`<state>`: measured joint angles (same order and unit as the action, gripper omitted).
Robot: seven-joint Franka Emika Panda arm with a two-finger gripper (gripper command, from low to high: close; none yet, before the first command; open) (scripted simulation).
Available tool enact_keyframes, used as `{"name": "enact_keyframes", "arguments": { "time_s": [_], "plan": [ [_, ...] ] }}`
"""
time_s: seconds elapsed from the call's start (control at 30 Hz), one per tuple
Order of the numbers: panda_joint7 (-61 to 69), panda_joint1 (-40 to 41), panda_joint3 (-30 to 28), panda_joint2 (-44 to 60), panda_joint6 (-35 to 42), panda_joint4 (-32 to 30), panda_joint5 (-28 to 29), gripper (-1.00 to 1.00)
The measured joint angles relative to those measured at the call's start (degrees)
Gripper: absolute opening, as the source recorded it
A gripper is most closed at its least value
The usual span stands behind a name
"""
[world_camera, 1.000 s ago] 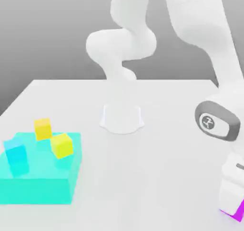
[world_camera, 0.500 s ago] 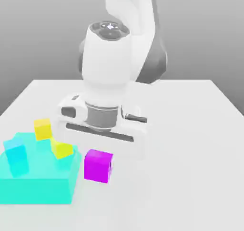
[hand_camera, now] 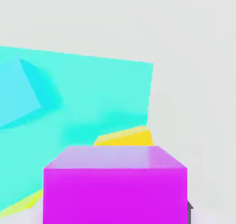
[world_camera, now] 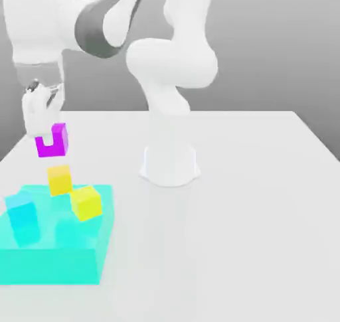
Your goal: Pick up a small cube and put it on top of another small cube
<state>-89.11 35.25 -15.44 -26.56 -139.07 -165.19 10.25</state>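
Because we mean to stack it, our pincer [world_camera: 49, 139], clamped shut on the magenta cube [world_camera: 52, 141], hangs at the frame's upper left, just above the golden-yellow cube [world_camera: 59, 179].

The small magenta-purple cube [world_camera: 52, 141] was plain and matte, held off the white table, upright with its faces roughly square to the exterior view. It hung at the exterior view's left, directly above the golden-yellow cube [world_camera: 59, 180], with a small gap between them. In the hand view the magenta cube [hand_camera: 115, 185] lay in front of the golden-yellow cube [hand_camera: 126, 137], hiding most of it. The golden-yellow cube, of the same size, sat slightly tilted at the far edge of a flat turquoise block.
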Motion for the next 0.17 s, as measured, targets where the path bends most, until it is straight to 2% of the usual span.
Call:
{"name": "enact_keyframes", "arguments": {
  "time_s": [0.03,0.07,0.17],
  "plan": [
    [0.02,0.04,-0.25,1.74,-2.42,-0.68,0.03,-1.0],
    [0.05,0.03,-0.49,3.36,-4.64,-1.29,0.07,1.0],
    [0.05,0.03,-0.49,3.36,-4.64,-1.29,0.07,1.0]
  ]
}}
